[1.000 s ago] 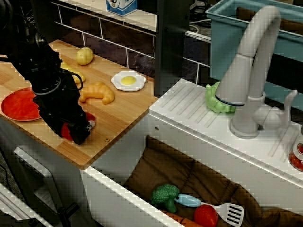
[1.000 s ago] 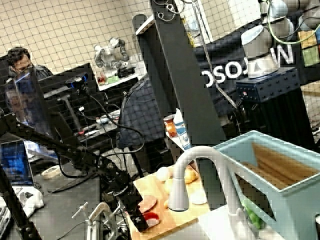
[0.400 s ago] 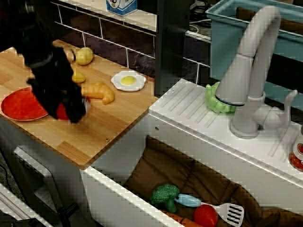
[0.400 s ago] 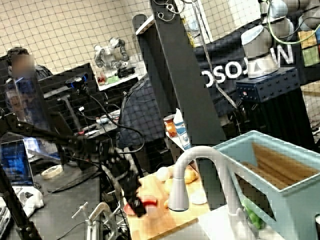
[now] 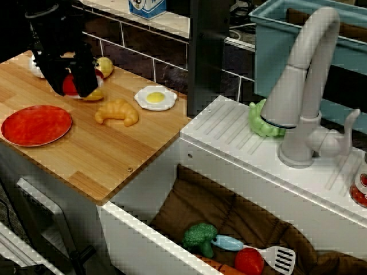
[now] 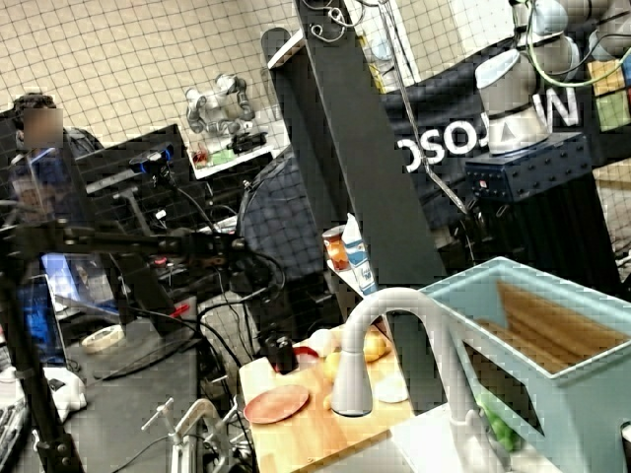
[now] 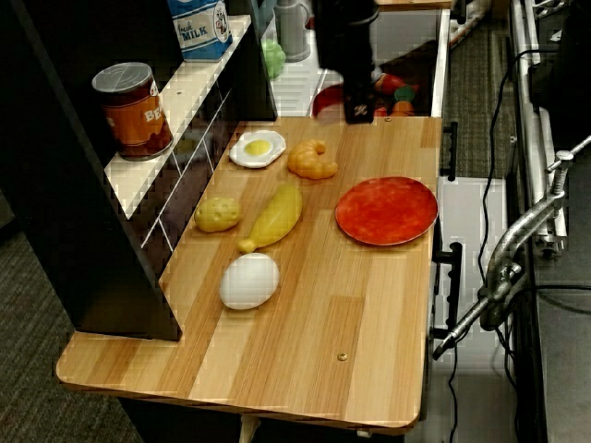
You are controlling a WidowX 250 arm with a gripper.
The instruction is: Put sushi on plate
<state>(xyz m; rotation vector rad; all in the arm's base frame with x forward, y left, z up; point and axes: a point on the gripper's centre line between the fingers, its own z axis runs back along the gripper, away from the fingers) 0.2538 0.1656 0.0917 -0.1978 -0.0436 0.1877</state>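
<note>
Red and round, the plate [image 5: 36, 125] lies bare on the wooden tabletop [image 5: 109, 154], with nothing on it. To its right and higher up, the gripper [image 5: 73, 86] hangs in the air, its jaws partly open, holding the sushi [image 5: 69, 85]. This looks like the carrying step. Next, the sushi needs to go over the plate, come down, and be let go there.
</note>
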